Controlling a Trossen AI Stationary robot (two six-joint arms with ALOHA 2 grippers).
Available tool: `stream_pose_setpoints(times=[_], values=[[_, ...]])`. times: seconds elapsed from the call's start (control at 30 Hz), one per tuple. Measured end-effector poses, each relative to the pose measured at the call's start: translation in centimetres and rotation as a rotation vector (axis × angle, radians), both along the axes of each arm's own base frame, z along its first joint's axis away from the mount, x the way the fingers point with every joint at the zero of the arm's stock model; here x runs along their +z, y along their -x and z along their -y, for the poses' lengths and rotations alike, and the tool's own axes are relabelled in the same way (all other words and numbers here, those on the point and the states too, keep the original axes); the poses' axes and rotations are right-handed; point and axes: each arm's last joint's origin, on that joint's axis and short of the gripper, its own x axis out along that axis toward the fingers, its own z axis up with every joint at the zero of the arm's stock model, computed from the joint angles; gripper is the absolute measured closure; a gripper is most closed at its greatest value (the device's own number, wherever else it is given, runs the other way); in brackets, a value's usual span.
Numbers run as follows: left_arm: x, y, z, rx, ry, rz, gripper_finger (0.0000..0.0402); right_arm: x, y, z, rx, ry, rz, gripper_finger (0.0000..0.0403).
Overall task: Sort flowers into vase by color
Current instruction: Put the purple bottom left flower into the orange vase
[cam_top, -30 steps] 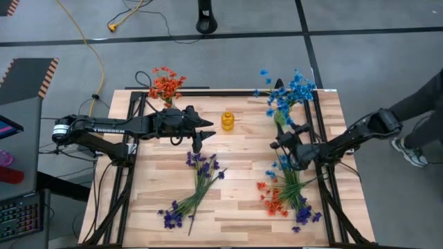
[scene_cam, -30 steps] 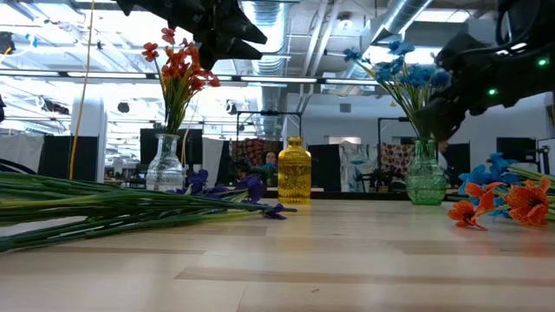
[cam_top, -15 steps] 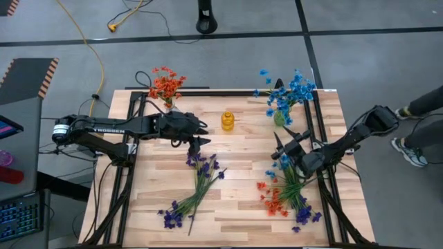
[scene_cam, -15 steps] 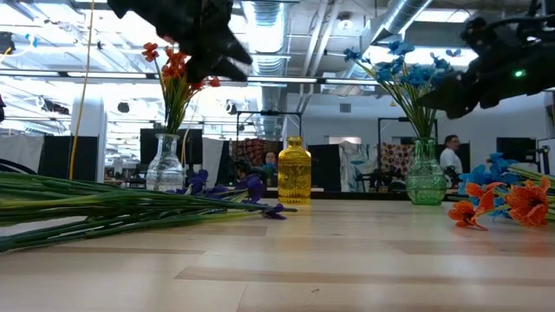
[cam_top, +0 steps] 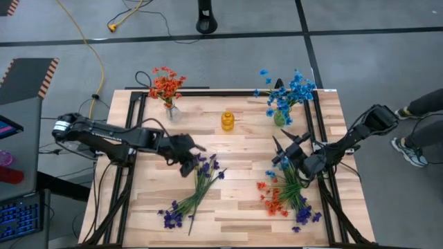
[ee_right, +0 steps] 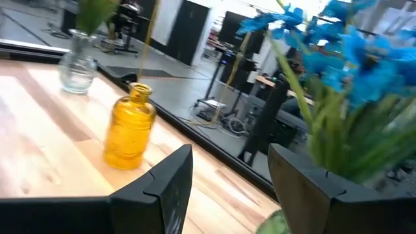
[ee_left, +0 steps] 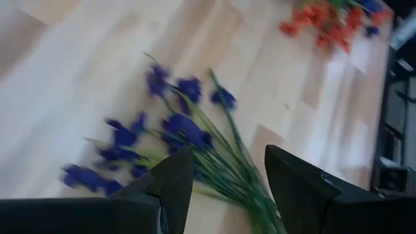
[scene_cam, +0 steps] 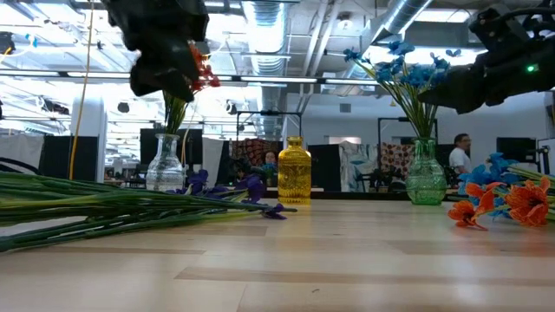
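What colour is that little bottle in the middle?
The bottle is amber yellow, clearest in the low view.

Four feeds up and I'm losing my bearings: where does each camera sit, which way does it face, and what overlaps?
High view: overhead, straight down on the table; both arms show.
Low view: table height, level toward the room; arms enter from above.
Left wrist view: on the left arm, down past the open left gripper at the purple flowers.
Right wrist view: on the right arm, past the open right gripper toward the yellow bottle.
Shared: the bottle shows in high, low and right wrist views.
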Motion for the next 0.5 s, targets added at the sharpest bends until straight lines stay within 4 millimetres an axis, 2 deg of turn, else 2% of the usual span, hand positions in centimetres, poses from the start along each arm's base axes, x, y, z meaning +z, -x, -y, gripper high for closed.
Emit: stream_pose_setpoints(times=[0.27, 0.5], values=[[-0.3, 0.5, 4.0, 0.022, 0.007, 0.001, 0.0223, 0.1, -0.5, -0.3, 0.183, -0.008, -0.001, 0.0177], [-3.6, -1.3, 7.0, -0.026, 0.028, -0.076, 0.0223, 2.1, -2.6, -0.7, 0.398, -0.027, 0.049, 0.0177]])
